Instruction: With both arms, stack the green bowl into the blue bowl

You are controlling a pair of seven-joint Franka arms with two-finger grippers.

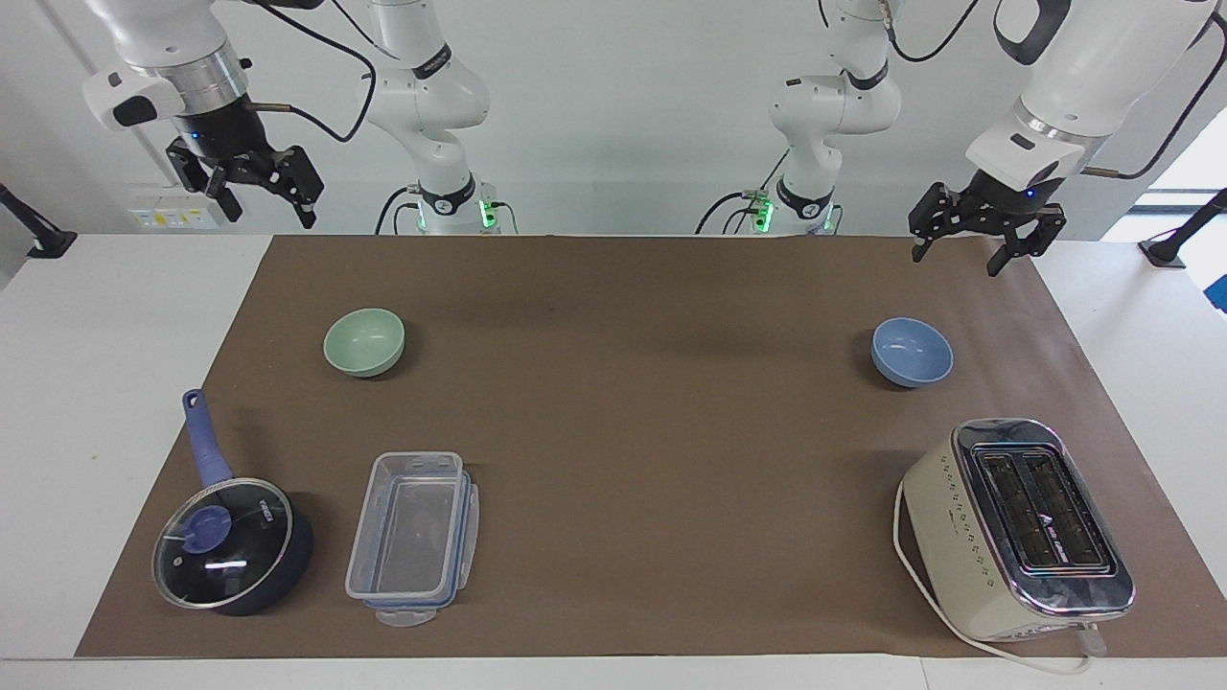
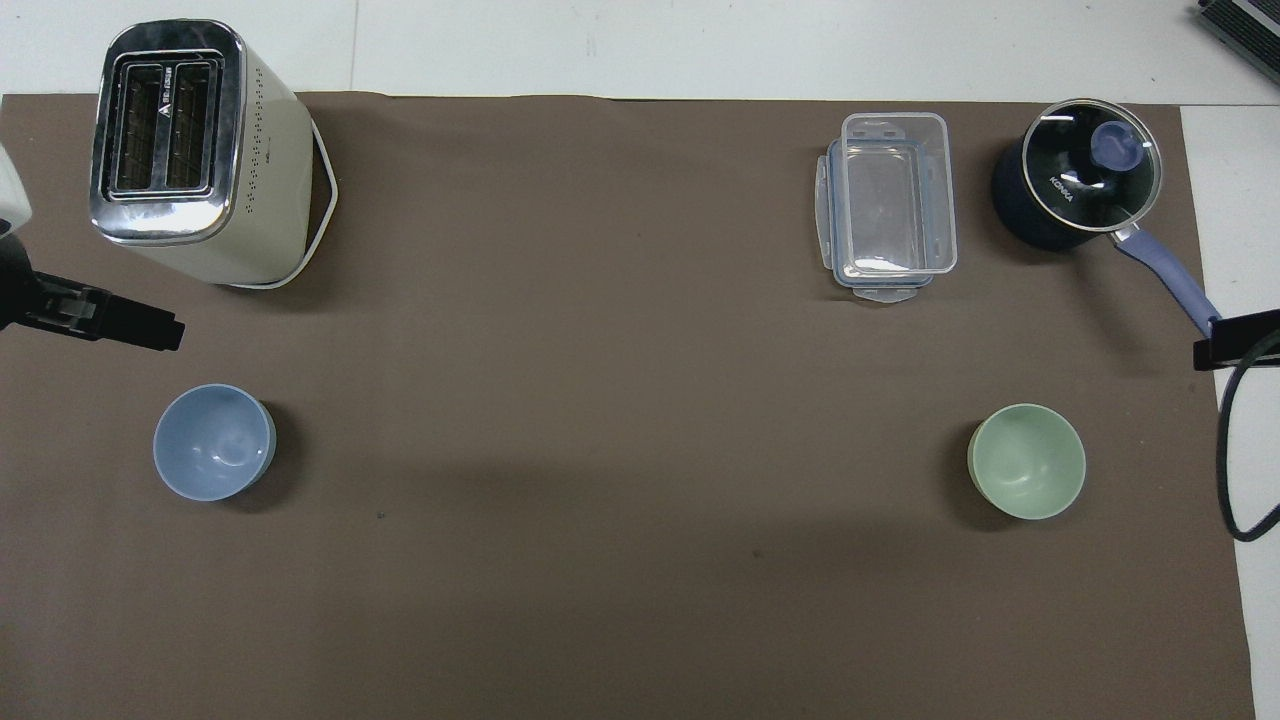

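A white-walled room is framing a white table (image 1: 115, 316) that is carrying a wide brown mat (image 1: 633, 422), on which every object is resting. The two white arms are hanging raised at the robots' end of the table: the right gripper (image 1: 257, 196) is poised near the mat's side edge on the right arm's end, and the left gripper (image 1: 966, 244) is poised over the mat near its side edge on the left arm's end; both are standing with fingers spread and nothing between them. The largest object, a cream toaster (image 1: 1016, 529), is sitting toward the left arm's end, farther from the robots than the blue bowl (image 1: 912, 352). A lidded saucepan (image 1: 230, 537) and a clear plastic container (image 1: 414, 537) are sitting toward the right arm's end, farther from the robots than the green bowl (image 1: 364, 341). The deciding relation: each bowl is lying below, and a little toward the table's middle from, one gripper, the green bowl near the right, the blue near the left, with the bowls well apart. Both bowls are standing upright, mouths up, round, smooth and apparently empty, so no long axis is constraining a rim grasp.
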